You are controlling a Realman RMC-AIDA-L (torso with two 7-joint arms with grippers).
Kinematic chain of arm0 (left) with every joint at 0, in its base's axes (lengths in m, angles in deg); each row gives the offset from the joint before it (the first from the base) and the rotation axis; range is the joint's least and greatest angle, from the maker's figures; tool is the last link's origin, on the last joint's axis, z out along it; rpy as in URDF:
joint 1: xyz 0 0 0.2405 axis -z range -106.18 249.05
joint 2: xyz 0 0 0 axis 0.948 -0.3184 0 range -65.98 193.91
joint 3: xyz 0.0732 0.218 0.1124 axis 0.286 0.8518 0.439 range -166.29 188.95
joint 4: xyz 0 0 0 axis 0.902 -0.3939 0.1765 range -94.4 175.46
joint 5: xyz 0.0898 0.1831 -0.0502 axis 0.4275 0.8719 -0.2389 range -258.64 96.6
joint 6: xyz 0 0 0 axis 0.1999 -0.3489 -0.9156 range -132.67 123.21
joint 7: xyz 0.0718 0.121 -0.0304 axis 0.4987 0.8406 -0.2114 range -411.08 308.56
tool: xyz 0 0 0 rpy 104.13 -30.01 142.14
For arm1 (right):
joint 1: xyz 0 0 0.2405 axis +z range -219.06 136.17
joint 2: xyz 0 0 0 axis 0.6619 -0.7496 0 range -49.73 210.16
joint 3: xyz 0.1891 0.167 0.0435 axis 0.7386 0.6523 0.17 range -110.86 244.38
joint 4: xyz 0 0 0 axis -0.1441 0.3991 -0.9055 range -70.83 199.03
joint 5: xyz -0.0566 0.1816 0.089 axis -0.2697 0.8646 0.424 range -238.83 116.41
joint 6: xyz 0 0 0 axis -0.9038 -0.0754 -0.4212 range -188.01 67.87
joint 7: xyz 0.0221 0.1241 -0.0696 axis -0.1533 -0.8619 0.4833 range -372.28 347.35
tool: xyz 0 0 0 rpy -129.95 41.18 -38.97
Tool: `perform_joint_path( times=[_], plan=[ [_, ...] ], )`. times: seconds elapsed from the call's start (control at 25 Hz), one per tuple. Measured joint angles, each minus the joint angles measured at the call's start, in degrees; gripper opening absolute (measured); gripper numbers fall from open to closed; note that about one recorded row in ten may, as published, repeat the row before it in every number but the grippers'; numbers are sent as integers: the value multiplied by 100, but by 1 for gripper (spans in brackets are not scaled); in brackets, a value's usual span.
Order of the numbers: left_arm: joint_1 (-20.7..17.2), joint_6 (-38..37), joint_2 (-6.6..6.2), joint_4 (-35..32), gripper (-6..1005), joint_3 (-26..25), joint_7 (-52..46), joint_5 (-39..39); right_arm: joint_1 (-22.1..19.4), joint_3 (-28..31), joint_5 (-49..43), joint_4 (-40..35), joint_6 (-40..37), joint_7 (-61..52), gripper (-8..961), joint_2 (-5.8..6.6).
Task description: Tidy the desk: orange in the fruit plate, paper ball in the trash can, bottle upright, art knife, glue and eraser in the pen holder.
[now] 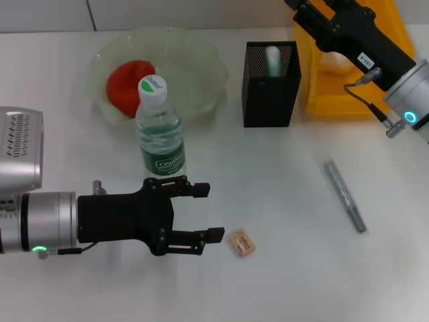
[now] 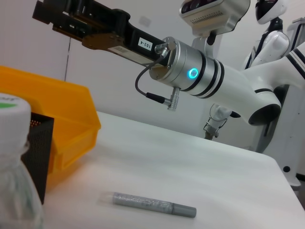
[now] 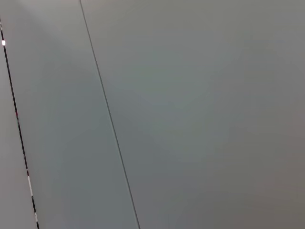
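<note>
Left pincer [image 1: 209, 212] wide beside eraser [image 1: 242, 243], bottle [image 1: 159, 129] upright behind, right pincer's state unclear

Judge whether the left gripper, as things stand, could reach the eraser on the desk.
Probably yes. The left gripper is open, low over the desk, and the eraser lies just past its fingertips with bare tabletop between. The bottle stands off to one side, out of the way.

A white table [image 1: 281, 282] is bearing everything — behind it a pale wall [image 2: 157, 95] and a white humanoid robot [image 2: 279, 28] are standing.
</note>
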Motion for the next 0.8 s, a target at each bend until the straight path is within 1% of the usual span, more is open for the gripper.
perform_joint_path(
  times=[0.08, 0.2, 0.24, 0.28, 0.32, 0.36, 0.4, 0.48, 0.52, 0.56, 0.6, 0.64, 0.68, 0.72, 0.76, 0.8],
  plan=[
    [-1, -13, 0, -1, 826, 3, -2, 1, -49, 16, -5, 3, -102, -28, 516, 0],
    [9, -137, -31, -159, 826, 38, -394, 65, -244, 18, -19, -45, -428, -113, 606, 27],
    [17, -200, -55, -389, 826, 71, -724, 198, -503, -19, -52, -202, -710, -326, 618, 68],
    [14, -244, -63, -564, 826, 87, -910, 312, -503, -19, -52, -202, -710, -326, 631, 68],
    [9, -270, -61, -697, 826, 91, -1015, 390, -815, -119, -175, -545, -939, -657, 643, 110],
    [-6, -333, -54, -959, 826, 95, -1246, 538, -815, -119, -175, -545, -939, -657, 656, 110],
    [-17, -386, -42, -1180, 826, 95, -1421, 659, -1039, -191, -381, -847, -1081, -924, 668, 143],
    [-13, -550, -4, -1794, 826, 95, -1958, 1029, -1447, -234, -962, -1470, -1354, -1444, 668, 232],
    [63, -682, 17, -2205, 826, 107, -2379, 1307, -1781, -163, -1562, -1952, -1649, -1926, 668, 339],
    [63, -682, 17, -2205, 826, 107, -2379, 1307, -1781, -163, -1562, -1952, -1649, -1926, 668, 339],
    [131, -741, 26, -2410, 826, 126, -2606, 1425, -1917, -107, -1853, -2110, -1824, -2102, 668, 409],
    [250, -831, 28, -2676, 826, 202, -2911, 1541, -2128, 96, -2413, -2293, -2181, -2327, 668, 567],
    [250, -831, 28, -2676, 826, 202, -2911, 1541, -2128, 96, -2413, -2293, -2181, -2327, 667, 567],
    [332, -867, 31, -2839, 826, 293, -3115, 1578, -2206, 299, -2712, -2304, -2354, -2389, 667, 652],
    [482, -902, 35, -3123, 826, 498, -3529, 1656, -2274, 593, -3088, -2310, -2558, -2476, 667, 740],
    [524, -907, 36, -3215, 826, 575, -3660, 1699, -2314, 863, -3447, -2313, -2719, -2545, 667, 788]
  ],
)
